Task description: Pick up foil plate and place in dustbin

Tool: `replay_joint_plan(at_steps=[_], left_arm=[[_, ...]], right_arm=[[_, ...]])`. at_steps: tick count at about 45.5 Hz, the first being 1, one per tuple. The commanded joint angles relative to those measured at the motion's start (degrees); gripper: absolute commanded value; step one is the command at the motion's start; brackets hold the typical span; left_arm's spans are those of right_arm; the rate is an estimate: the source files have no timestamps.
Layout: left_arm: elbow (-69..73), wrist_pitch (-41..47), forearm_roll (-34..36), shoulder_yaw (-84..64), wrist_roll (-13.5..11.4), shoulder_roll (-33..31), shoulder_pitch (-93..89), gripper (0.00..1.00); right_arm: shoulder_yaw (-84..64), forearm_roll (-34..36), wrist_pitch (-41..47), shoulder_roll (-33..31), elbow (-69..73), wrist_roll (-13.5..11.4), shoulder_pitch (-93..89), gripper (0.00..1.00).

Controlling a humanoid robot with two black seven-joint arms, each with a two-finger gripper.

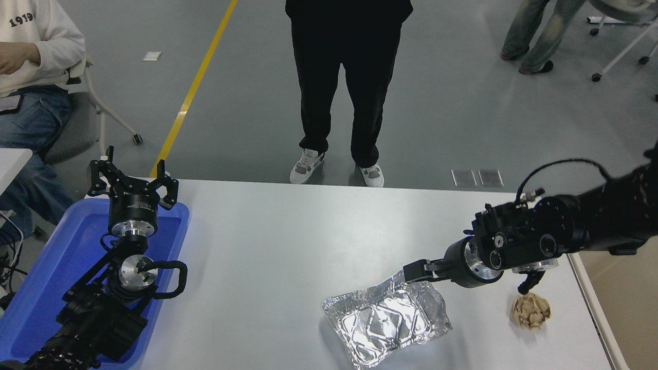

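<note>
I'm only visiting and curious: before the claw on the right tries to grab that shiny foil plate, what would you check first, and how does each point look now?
1. Foil plate lies flat on the table, nothing on it: ok.
2. Right claw at the plate's far rim: ok.
3. Claw closed on the rim: cannot tell.
4. Paper ball apart from the plate: ok.
5. Dustbin at the right edge, mostly out of view; its opening free: cannot tell.
6. Left claw parked over the blue tray, out of the way: ok.
</note>
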Motion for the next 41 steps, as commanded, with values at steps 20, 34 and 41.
replay_joint_plan(at_steps=[20,34,41], left_arm=[[0.00,-0.01,0.00,0.00,0.00,0.00,0.00,0.99],[0.00,-0.01,0.00,0.00,0.00,0.00,0.00,0.99],[0.00,-0.01,0.00,0.00,0.00,0.00,0.00,0.99]], right_arm=[[0.04,-1.89,-2.76,2.61,-8.64,-0.01,-8.60,0.94],[-0.13,-1.80,-2.94,4.19,-11.36,-0.01,-11.06,0.82],[-0.22,-1.89,-2.94,4.54,-12.15,-0.01,-11.67,0.73]])
